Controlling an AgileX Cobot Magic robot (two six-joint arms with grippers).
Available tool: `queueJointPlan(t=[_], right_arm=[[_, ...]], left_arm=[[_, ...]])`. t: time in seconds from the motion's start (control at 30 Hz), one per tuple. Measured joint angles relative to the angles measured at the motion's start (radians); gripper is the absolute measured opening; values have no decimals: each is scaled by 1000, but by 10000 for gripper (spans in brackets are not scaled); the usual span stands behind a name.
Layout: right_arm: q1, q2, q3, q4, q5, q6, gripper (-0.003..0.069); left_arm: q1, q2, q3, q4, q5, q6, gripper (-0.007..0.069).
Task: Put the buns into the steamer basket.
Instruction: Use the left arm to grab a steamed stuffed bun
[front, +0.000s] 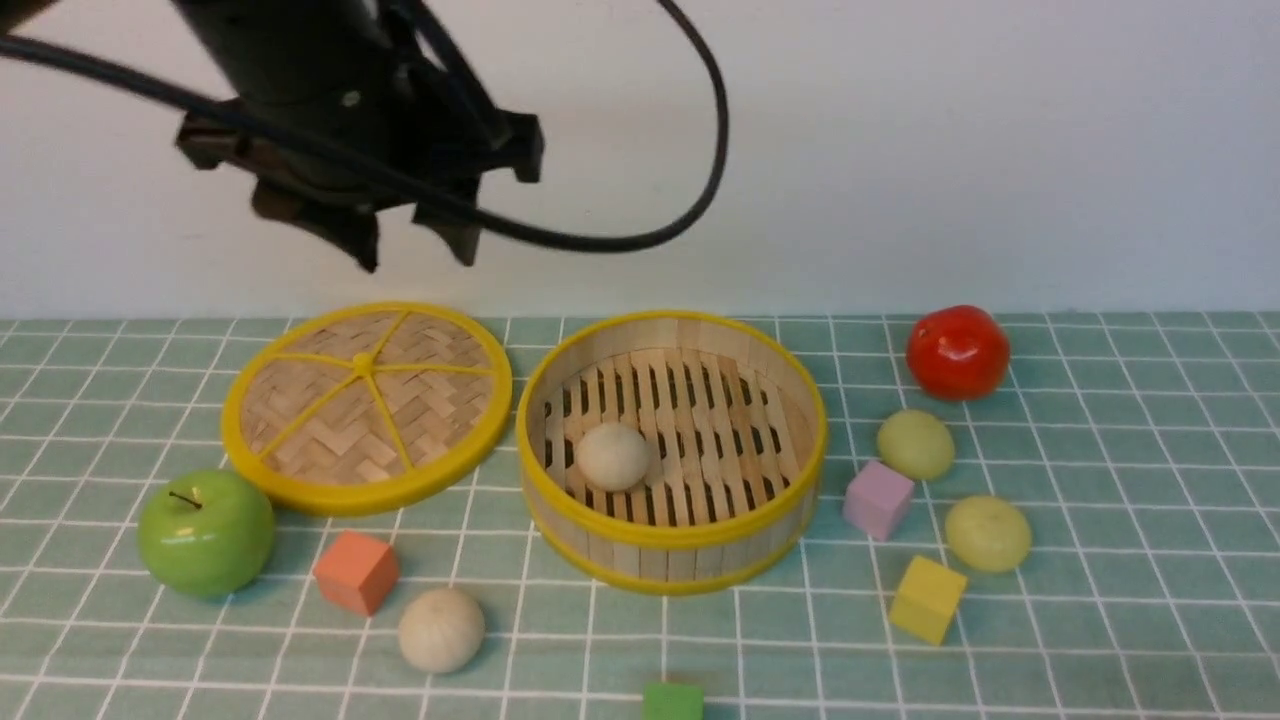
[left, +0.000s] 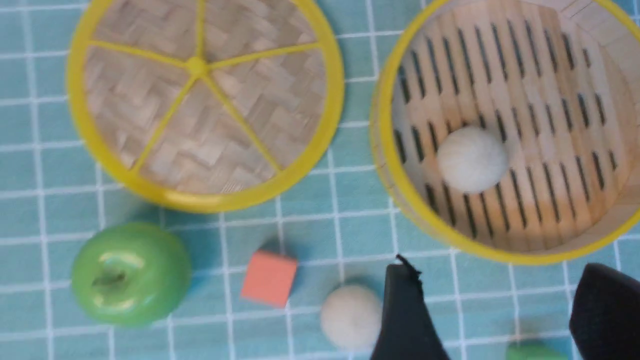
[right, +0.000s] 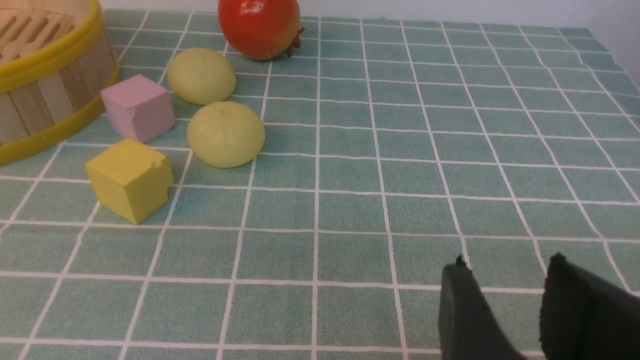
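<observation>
Now, left gripper (front: 418, 255): we see it hanging in the upper left of the front frame, above the lid, jaws spread wide and nothing between them.
right gripper (right: 506, 270): out of the front frame; on its wrist camera we get two dark fingers parted by a gap, empty, low over bare cloth.
steamer basket (front: 640, 560): upright at the centre of the front frame, uncovered.
first beige bun (front: 612, 456): in the basket, folks, sitting on the slatted floor toward the left wall.
second beige bun (front: 441, 629): on the cloth at lower left of centre, just beside the orange cube (front: 356, 571).
upper green bun (front: 915, 444): on the cloth right of the basket, below the tomato (front: 957, 352).
lower green bun (front: 987, 533): lower right of its twin, right of the pink cube (front: 878, 499) and the yellow cube (front: 927, 598).
lid (front: 366, 405): we have it flat, left of the basket, rims nearly touching.
apple (front: 205, 533): far left, against the lid's lower edge.
green cube (front: 672, 702): cut off by the bottom edge.
</observation>
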Motion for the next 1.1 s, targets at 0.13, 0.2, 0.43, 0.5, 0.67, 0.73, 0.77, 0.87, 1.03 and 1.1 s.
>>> queueJointPlan(t=[0.13, 0.2, 0.43, 0.5, 0.67, 0.73, 0.77, 0.87, 1.03, 1.1], right_arm=[[0, 0, 0, 0, 0, 0, 239], [0, 0, 0, 0, 0, 0, 239], [0, 0, 0, 0, 0, 0, 239], [0, 0, 0, 0, 0, 0, 239], [0, 0, 0, 0, 0, 0, 239], [0, 0, 0, 0, 0, 0, 239], [0, 0, 0, 0, 0, 0, 239], [0, 0, 0, 0, 0, 0, 239], [0, 0, 0, 0, 0, 0, 239], [0, 0, 0, 0, 0, 0, 239]], left_arm=[[0, -139, 267, 4, 0, -57, 428], [0, -181, 389, 3, -19, -87, 428], [0, -183, 667, -93, -279, -117, 428], [0, -147, 686, -138, -364, -48, 428], [0, -57, 689, -138, -469, 41, 428], [0, -21, 689, -118, -497, 47, 428], [0, -2, 689, -101, -511, 50, 428], [0, 48, 689, -42, -552, 43, 428], [0, 87, 689, -19, -581, 16, 410], [0, 96, 689, -18, -588, 15, 389]])
